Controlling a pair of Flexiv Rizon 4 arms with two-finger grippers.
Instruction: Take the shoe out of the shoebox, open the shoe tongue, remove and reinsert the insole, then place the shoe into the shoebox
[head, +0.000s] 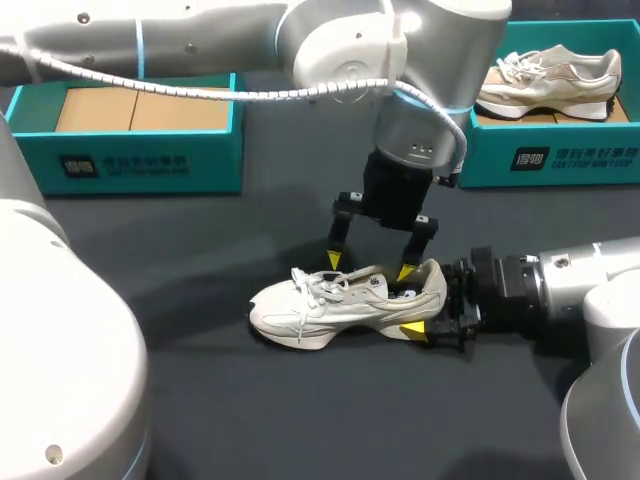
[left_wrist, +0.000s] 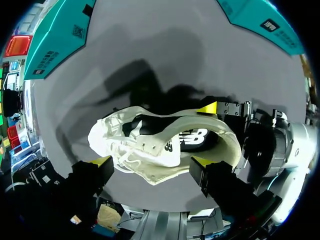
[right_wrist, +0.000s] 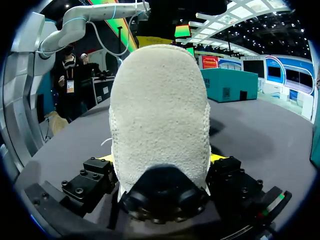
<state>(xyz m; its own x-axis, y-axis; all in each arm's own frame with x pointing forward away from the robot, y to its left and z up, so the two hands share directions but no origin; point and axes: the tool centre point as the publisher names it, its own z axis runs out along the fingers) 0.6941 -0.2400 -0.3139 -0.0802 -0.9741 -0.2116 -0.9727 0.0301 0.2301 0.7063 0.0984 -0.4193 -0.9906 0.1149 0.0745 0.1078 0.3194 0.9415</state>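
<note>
The padded heel of the white mesh sneaker (right_wrist: 159, 115) hides its toe and most of the yellow fingertips (right_wrist: 216, 158) of the right gripper (right_wrist: 160, 165)

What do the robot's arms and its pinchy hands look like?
The left arm and right arm are fat, round, silver-white tubes with thin blue rings at the joints. A ribbed grey hose runs along the left one. The left gripper and right gripper are black and blocky, with bright yellow fingertips.

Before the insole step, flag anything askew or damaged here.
Nothing stands out. The shoe stands upright on its sole, heel clamped in the right gripper, left gripper open above it.
</note>
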